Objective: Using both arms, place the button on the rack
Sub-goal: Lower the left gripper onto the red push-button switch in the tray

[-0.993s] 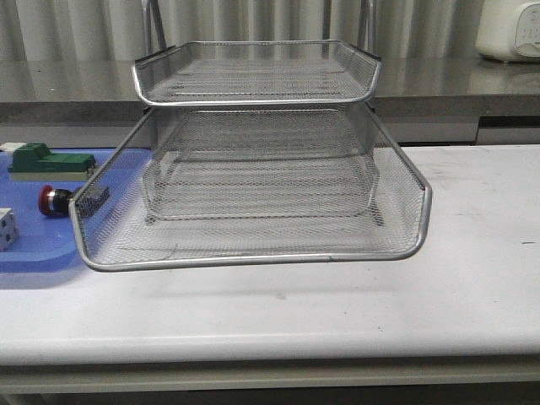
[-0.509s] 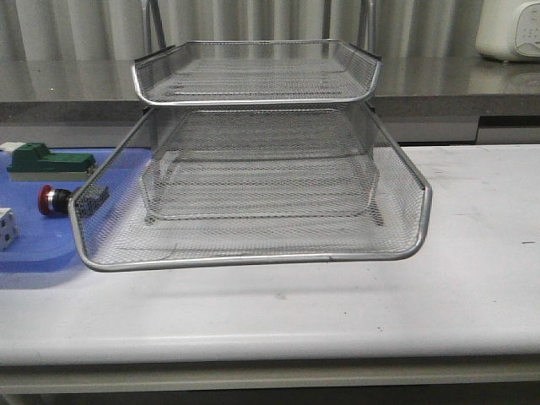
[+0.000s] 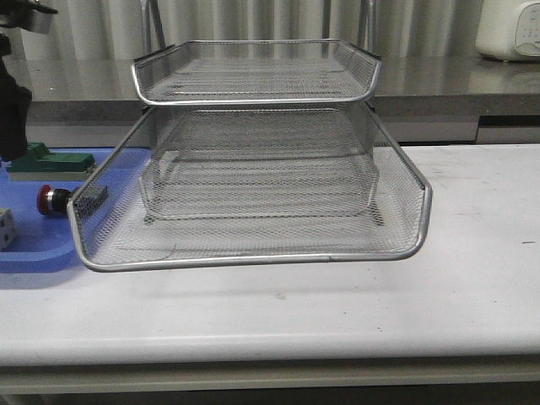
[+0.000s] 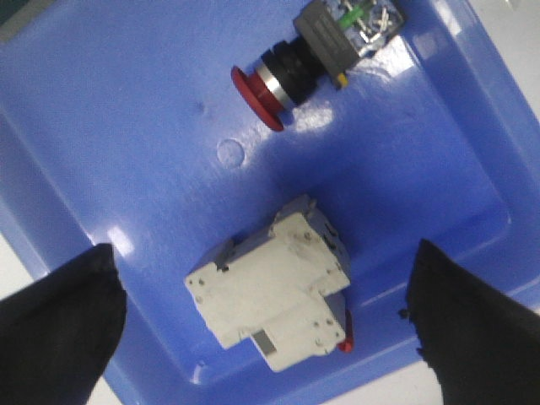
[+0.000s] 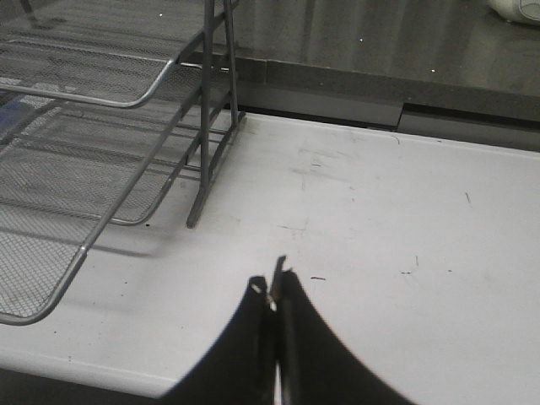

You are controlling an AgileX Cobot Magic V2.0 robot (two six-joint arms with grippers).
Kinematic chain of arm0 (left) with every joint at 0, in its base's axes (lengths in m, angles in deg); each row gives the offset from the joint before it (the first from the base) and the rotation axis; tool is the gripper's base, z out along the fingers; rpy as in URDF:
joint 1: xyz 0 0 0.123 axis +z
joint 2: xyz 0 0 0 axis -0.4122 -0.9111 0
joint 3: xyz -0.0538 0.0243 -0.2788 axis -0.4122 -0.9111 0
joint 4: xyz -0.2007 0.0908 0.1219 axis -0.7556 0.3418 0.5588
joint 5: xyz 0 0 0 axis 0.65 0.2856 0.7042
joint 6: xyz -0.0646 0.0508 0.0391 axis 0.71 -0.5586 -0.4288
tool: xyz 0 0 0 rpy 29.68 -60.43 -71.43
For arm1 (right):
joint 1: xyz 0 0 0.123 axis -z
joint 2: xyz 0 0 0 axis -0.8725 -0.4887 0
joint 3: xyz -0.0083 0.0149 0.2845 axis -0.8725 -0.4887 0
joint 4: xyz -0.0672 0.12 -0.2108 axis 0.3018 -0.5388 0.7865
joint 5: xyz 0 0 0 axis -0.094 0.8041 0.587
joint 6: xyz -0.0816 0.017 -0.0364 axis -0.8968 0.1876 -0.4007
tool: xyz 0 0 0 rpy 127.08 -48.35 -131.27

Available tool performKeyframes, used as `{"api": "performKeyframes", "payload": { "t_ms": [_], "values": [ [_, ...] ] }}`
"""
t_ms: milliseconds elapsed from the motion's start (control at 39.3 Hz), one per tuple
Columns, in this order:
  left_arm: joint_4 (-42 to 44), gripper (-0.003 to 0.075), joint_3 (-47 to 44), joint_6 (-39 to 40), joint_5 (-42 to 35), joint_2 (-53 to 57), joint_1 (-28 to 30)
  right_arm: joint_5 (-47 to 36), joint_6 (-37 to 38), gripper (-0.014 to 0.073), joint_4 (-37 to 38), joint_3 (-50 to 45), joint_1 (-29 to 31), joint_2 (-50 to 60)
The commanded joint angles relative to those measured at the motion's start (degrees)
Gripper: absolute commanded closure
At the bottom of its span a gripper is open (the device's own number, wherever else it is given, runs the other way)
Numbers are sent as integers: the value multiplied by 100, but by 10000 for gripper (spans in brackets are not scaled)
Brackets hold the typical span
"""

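L gripper (image 4: 261,312) fingers (image 4: 59,325) spread wide, grasping nothing, over a white block (image 4: 274,291) on the blue tray (image 4: 110,110). R gripper (image 5: 274,295) clenched, empty. Button (image 4: 291,72) lies on its side toward the tray's edge, nearer the rack (image 3: 253,169). Step: approach; next needs L shifted over the button. Count: 1 button, 1 rack, 3 tiers.

We identify a lab or test bench: a plain white table (image 3: 472,253) carries a blue tray (image 4: 126,126) of electrical parts and a wire rack (image 3: 253,169), backed by a grey counter (image 3: 67,84) and corrugated wall (image 3: 253,21).
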Motion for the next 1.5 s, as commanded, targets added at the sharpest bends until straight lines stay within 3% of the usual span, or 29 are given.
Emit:
{"api": "performKeyframes", "payload": {
  "t_ms": [0,204,560,1273,1349,1477],
  "values": [
    [-7,81,624,-124,251,-139,-6,-480,-19,704,56,137,-2,-46],
    [-7,81,1453,-250,707,-1081,-6,-480,-19,704,56,137,-2,-46],
    [-51,81,2088,-446,495,-1919,-244,-475,-19,704,56,137,-2,-46],
    [-653,83,2178,-1158,54,-2014,-244,-475,-19,704,56,137,-2,-46],
    [-730,108,2178,-1224,38,-2014,-244,-475,-19,704,56,137,-2,-46],
    [-821,213,2178,-1342,16,-2014,-244,-475,-19,704,56,137,-2,-46]
  ]
}}
